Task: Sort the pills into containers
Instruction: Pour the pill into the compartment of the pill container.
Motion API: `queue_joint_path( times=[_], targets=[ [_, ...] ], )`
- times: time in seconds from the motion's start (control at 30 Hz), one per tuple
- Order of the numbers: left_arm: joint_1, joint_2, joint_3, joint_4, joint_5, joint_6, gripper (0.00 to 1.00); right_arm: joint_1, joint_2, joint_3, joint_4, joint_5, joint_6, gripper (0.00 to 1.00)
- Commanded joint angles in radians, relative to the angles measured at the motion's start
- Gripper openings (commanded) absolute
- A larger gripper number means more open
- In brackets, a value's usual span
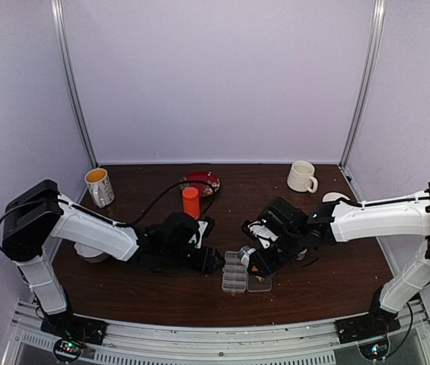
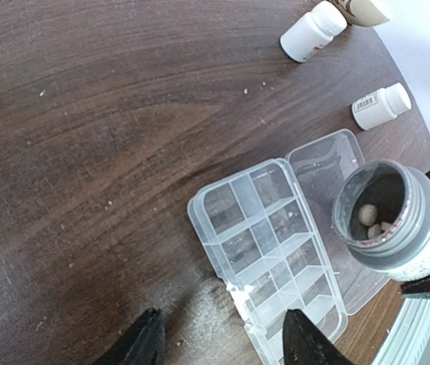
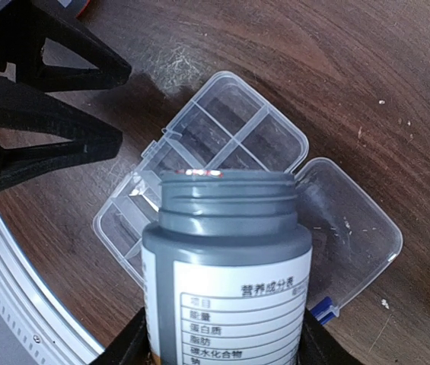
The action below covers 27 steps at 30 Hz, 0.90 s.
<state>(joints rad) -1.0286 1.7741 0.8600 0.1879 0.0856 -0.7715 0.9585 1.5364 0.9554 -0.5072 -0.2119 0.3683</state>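
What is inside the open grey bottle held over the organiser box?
Two or three cream pills lie at the bottom of the grey bottle. Its wall hides the rest of the inside.

Organiser box (image 2: 264, 251) lies on the table (image 2: 85, 152); bottle (image 2: 420, 251) hangs seemingly over its lid (image 2: 325, 156), pills (image 2: 367, 215) inside.

The organiser box (image 2: 264, 247) is clear glossy plastic, the grey bottle (image 3: 226, 220) matt plastic, the table (image 2: 85, 152) dark grained wood.

- Top external camera: high above the near edge, looking down over the whole dark brown wooden table (image 1: 146, 298).
- Wrist cameras: close, facing down; both share the clear plastic compartmented organiser box (image 2: 268, 251).
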Motion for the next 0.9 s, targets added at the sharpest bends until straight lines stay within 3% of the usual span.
queue_joint_path(
  times=[0.0, 0.3, 0.4, 0.87],
  targets=[
    [-0.001, 0.022, 0.023, 0.038, 0.019, 0.006, 0.55, -0.015, 0.012, 0.037, -0.025, -0.017, 0.006, 0.0],
    [-0.002, 0.026, 0.012, 0.081, 0.048, 0.008, 0.6, -0.021, 0.032, 0.049, -0.013, -0.081, 0.042, 0.0],
    [-0.002, 0.038, 0.023, 0.07, 0.054, 0.007, 0.6, -0.025, 0.058, 0.083, -0.074, 0.0, 0.049, 0.0],
    [-0.002, 0.071, 0.074, 0.01, 0.061, 0.013, 0.52, -0.027, 0.102, 0.19, -0.188, -0.021, 0.038, 0.0]
  ],
)
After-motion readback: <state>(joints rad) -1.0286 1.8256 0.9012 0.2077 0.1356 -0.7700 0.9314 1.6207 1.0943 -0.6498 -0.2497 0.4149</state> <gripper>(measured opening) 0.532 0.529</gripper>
